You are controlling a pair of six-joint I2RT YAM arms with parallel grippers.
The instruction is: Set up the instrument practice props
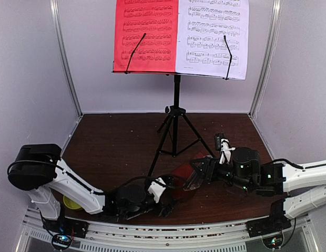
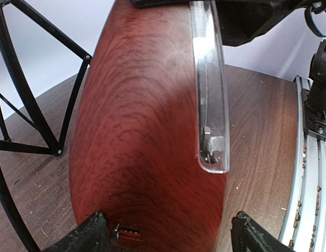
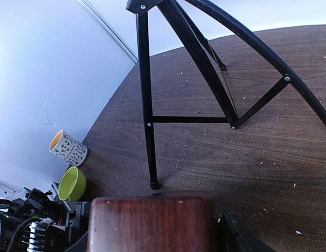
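The black music stand [image 1: 176, 121] stands mid-table with the red sheet [image 1: 144, 37] and the white sheet [image 1: 213, 37] side by side on its desk. In front of its legs, the dark-red metronome [image 1: 179, 178] hangs between both arms. My right gripper [image 1: 197, 173] is shut on the metronome [image 3: 152, 223], which fills the gap beside its finger [image 3: 239, 236]. My left gripper [image 2: 171, 233] stands open around the metronome [image 2: 147, 131]; one fingertip [image 2: 92, 233] sits against the wood and the other stands a little off it. The clear cover [image 2: 210, 105] runs along the metronome's side.
Tripod legs [image 3: 147, 105] spread close behind the metronome. A patterned mug [image 3: 68, 148] and a lime-green bowl [image 3: 72, 184] sit at the table's left edge, the bowl [image 1: 72, 202] beside my left arm. The metal rail [image 2: 310, 173] borders the near edge.
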